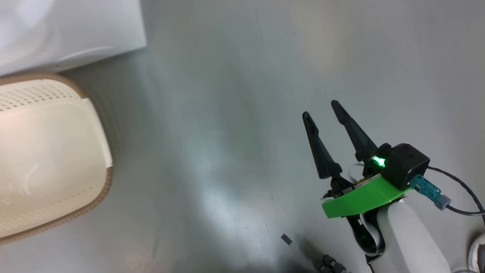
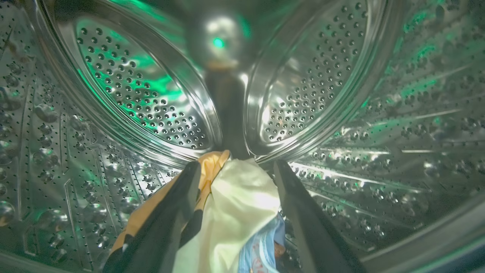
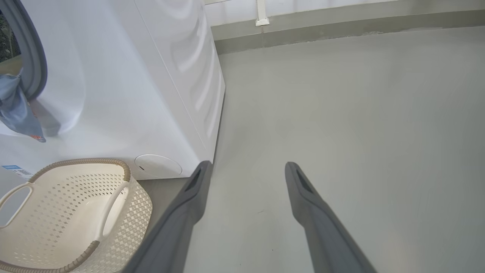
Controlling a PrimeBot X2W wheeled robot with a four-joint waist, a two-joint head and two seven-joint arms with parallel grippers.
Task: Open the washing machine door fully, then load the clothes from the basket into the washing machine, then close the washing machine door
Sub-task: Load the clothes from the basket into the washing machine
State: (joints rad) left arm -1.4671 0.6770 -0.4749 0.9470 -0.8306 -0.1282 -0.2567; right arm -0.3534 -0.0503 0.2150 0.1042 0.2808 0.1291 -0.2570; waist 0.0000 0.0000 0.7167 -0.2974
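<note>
My left gripper (image 2: 237, 166) is open inside the washing machine's perforated steel drum (image 2: 144, 94). The clothes (image 2: 235, 204), a bundle of cream, orange and light blue fabric, lie loosely between its spread fingers on the drum floor. In the right wrist view a light blue garment (image 3: 17, 113) hangs out over the grey gasket (image 3: 36, 57) of the washing machine (image 3: 132, 94). The basket (image 3: 79, 162) stands on the floor in front of the machine with nothing inside. My right gripper (image 1: 320, 109) hovers open over bare floor, right of the basket (image 1: 106, 185). The washing machine door is out of view.
The machine's white corner (image 1: 68, 30) sits at the head view's top left, just behind the basket. Grey floor (image 1: 227, 132) spreads between basket and right arm. A wall base (image 3: 341, 26) runs far behind. A cable (image 1: 460, 189) trails from my right wrist.
</note>
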